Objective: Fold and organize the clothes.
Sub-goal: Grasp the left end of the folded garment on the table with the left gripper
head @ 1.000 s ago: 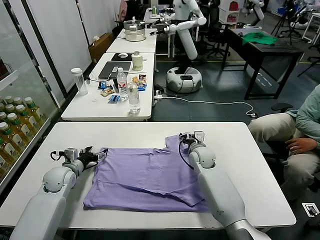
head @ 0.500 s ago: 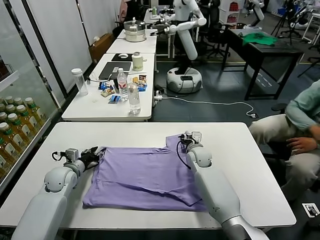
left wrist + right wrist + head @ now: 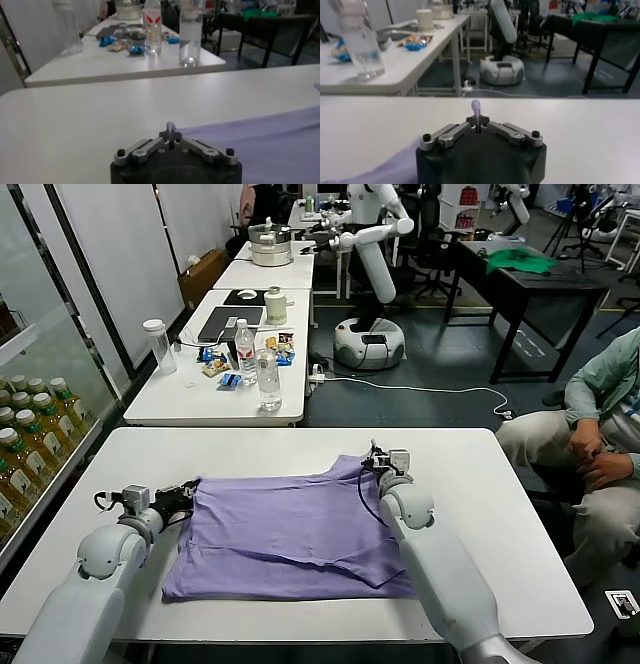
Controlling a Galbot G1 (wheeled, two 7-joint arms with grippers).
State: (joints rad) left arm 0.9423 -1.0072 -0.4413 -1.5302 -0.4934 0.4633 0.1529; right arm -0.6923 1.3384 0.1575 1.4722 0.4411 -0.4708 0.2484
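The lavender T-shirt (image 3: 295, 529) lies flat on the white table (image 3: 490, 514), folded over with a diagonal fold near its front right. My left gripper (image 3: 185, 493) is shut on the shirt's far left corner; a pinch of purple cloth (image 3: 171, 131) sticks up between its jaws, and the shirt (image 3: 270, 145) stretches away beside it. My right gripper (image 3: 375, 461) is shut on the shirt's far right corner, with a sliver of cloth (image 3: 476, 109) pinched upright. The left gripper sits low at the table surface; the right is a little higher, lifting its corner.
A second white table (image 3: 215, 394) beyond holds bottles (image 3: 267, 379), a clear cup (image 3: 159, 347), a laptop and snacks. A seated person (image 3: 600, 434) is at the right. Another robot (image 3: 370, 274) and a dark table with a green garment (image 3: 520, 259) stand far back. Bottles (image 3: 30, 424) line the left shelf.
Both grippers have closed on the shirt's far corners, and the right one has risen slightly. The left gripper moved left. The person at the right shifted.
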